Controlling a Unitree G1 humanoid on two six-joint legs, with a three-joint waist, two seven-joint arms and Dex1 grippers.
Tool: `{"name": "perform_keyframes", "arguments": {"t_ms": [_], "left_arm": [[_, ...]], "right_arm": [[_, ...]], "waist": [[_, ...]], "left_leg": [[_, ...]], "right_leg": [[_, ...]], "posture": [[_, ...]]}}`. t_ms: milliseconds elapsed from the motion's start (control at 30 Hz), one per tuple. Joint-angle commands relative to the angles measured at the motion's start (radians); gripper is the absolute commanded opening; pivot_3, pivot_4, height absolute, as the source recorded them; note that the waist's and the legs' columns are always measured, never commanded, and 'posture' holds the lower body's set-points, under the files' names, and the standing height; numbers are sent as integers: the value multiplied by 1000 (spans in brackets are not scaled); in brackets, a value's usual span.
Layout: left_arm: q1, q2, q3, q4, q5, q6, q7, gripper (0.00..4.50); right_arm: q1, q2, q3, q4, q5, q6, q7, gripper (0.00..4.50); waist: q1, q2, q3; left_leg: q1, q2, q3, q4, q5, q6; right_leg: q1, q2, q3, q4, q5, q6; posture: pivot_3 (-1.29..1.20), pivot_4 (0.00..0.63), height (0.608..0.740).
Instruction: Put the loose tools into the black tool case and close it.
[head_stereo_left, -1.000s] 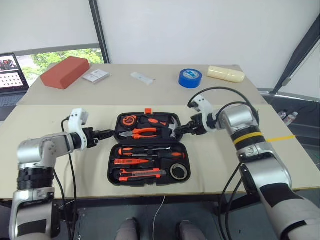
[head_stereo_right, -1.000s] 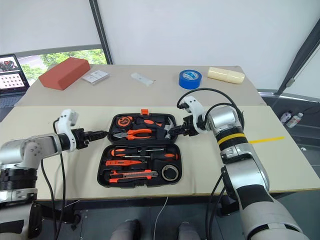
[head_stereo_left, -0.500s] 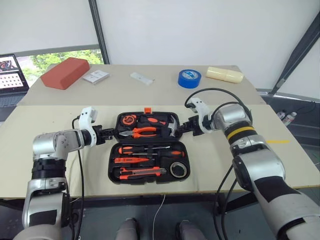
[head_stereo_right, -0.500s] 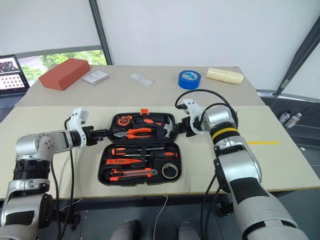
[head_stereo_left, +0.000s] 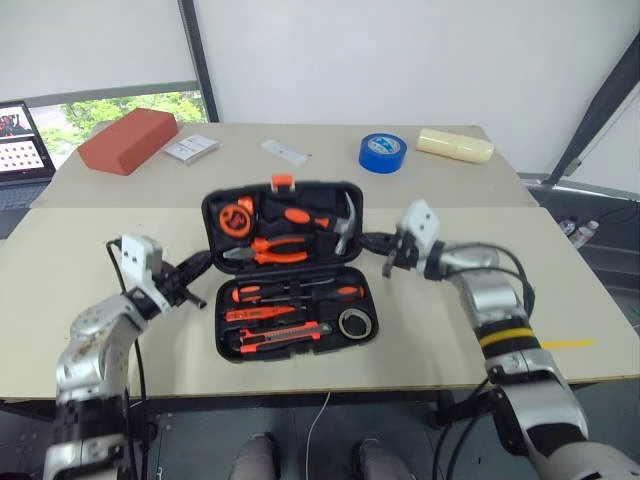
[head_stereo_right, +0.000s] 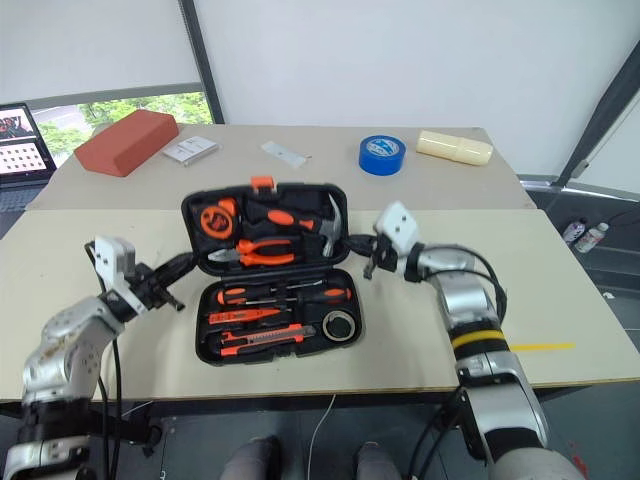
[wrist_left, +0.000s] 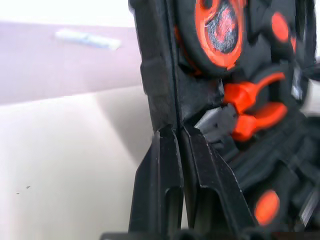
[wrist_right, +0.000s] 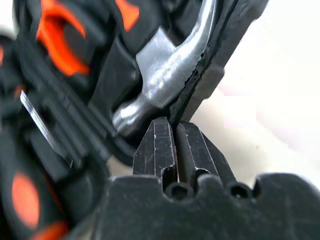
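Both jaws pinch opposite lid edges of the black tool case (head_stereo_left: 285, 270).

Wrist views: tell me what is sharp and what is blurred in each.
Left wrist view: fingers and the black tool case rim crisp, orange tools beyond soft. Right wrist view: fingers and hammer head sharp, orange handles smeared.

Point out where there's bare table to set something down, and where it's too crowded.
Free: the near table strip in front of the black tool case, and the stretch right of the right gripper. The far table between red block and blue tape roll holds only small items. Crowded: both case sides, where the left gripper and right gripper pinch its raised lid.
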Motion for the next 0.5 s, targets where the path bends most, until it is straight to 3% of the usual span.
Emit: {"name": "perform_keyframes", "arguments": {"t_ms": [33,100,133,233,333,433,467,500], "left_arm": [[98,22,9,-3,79,-246,-48,0],[159,23,9,16,114,-331,-40,0],[180,26,5,23,125,-359,-36,697],[238,40,10,30,125,-389,-35,1744],[275,70,39,24,68,-309,-44,2853],[268,83,64,15,10,-235,-35,2853],[243,93,64,20,2,-207,-31,2908],[215,102,61,26,-4,-181,-27,2608]], "right_arm": [[29,-87,-7,88,-103,-363,-85,20],[65,-112,16,119,-152,-474,-125,20],[77,-119,28,133,-159,-498,-125,765],[109,-148,34,163,-173,-558,-159,1725],[145,-196,8,160,-100,-509,-115,2775],[195,-229,-25,97,55,-366,4,2775],[229,-247,-33,26,141,-272,77,2576],[258,-265,-35,-39,204,-188,134,2218]], "waist": [[-1,1,0],[-1,1,0],[-2,1,0],[-4,1,0],[-5,0,0],[-3,0,0],[-2,0,0],[0,0,0]], "left_leg": [[3,0,1,0,0,0],[12,0,1,0,0,0],[14,1,1,0,0,0],[18,1,2,0,0,0],[18,1,2,0,0,0],[21,2,2,0,1,1],[22,2,2,0,1,1],[23,2,2,1,1,1]], "right_leg": [[2,0,1,0,0,0],[11,0,1,-1,0,0],[13,0,1,-2,-1,-1],[16,-1,2,-2,-3,-3],[15,0,2,0,-3,-5],[17,0,3,1,-3,-6],[19,0,3,1,-4,-7],[20,0,3,1,-4,-7]], "posture": [[0,150,740],[0,150,740],[0,150,740],[0,150,740],[0,150,740],[0,150,740],[0,150,740],[0,150,740]]}}
